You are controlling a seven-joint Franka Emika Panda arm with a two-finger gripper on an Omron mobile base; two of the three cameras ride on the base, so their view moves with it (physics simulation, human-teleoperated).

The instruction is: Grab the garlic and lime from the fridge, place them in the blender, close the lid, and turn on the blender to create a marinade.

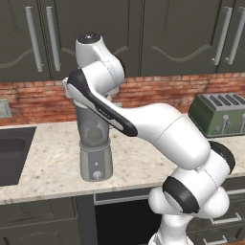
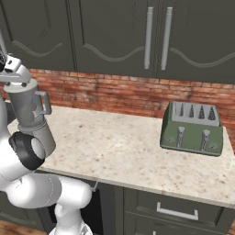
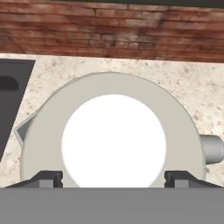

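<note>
From my remote seat, going left to right: a dark recessed sink [image 1: 12, 153] cuts into the speckled beige stone counter [image 1: 52, 162], then open worktop runs to the smoky see-through blender jug on its tapered grey base [image 1: 95, 158], which stands near the front edge. More bare counter lies before the green slotted toaster [image 2: 193, 128] by the red brick wall [image 2: 114, 94]. I see the white arm folded over, its hand straight above the jug. The round pale grey-white lid [image 3: 113, 140] sits on the jug's mouth. My gripper [image 3: 113, 179] has its dark fingertips [image 3: 46, 178] spread wide, either side of the lid's white centre; I cannot tell if they touch it.
</note>
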